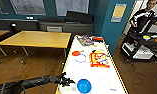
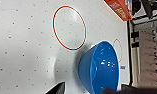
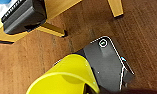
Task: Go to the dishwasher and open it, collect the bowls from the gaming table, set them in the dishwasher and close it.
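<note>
Left gripper (image 1: 69,81) is out over the near end of the gaming table (image 1: 99,72), the long glossy white one with yellow rim and red/orange/blue graphics. It sits just beside the bright blue round bowl (image 1: 84,85), on the side toward the table's left long edge. Can't tell whether it touches the bowl.

Bowl sits upright on the white top near the near end, roughly mid-width. In the left wrist view the blue bowl (image 2: 100,68) is close in front of the camera, next to a red printed circle (image 2: 69,27). One dark fingertip (image 2: 57,88) shows to one side of it, which looks like a line-up for a rim grab. Can't tell how the left jaws stand: the other finger isn't readable.

Right wrist view: bright yellow round bowl (image 3: 65,76) sits right at the camera, above the wood floor (image 3: 24,62) and off the table, over a grey part of the robot. Looks carried, presumably parked low to free the left arm. Right jaw state: cannot tell, fingers not readable.

Far half of the table holds an orange-and-yellow box (image 1: 99,59), a small orange-red disc (image 1: 75,53) and a magazine (image 1: 85,40). All well apart from the blue bowl, so the approach is clear.

Person with control rig (image 1: 146,20) stands beyond the table's far right corner.
</note>
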Controlling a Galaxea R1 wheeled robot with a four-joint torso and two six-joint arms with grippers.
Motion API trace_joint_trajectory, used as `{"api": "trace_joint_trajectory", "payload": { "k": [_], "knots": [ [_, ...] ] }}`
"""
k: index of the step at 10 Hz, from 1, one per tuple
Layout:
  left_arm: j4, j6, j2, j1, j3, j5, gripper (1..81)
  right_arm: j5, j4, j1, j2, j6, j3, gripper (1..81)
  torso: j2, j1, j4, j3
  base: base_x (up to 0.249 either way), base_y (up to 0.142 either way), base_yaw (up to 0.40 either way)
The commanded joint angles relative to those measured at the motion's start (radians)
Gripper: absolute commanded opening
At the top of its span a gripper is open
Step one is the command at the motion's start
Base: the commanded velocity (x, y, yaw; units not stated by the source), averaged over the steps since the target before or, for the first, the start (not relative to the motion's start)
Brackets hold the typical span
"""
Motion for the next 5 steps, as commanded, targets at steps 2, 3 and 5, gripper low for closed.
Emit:
{"api": "trace_joint_trajectory", "payload": {
  "k": [2,3,5],
  "knots": [
    [0.002,-0.069,0.035,-0.184,0.007,0.073,81.1,-0.051,-0.016,0.035,-0.049,0.001,0.008,1.0,0.0,0.0,0.0,0.0,0.0,0.0,0.0],
    [0.008,-0.077,0.043,-0.189,-0.003,0.083,81.1,-0.051,-0.016,0.035,-0.05,0.001,0.009,1.0,0.0,0.0,0.0,0.0,0.0,0.0,0.0],
    [0.067,-0.167,0.089,-0.191,-0.055,0.15,81.1,-0.053,-0.016,0.037,-0.042,0.001,0.008,1.0,0.0,0.0,0.0,0.0,0.0,0.0,0.0]
  ]
}}
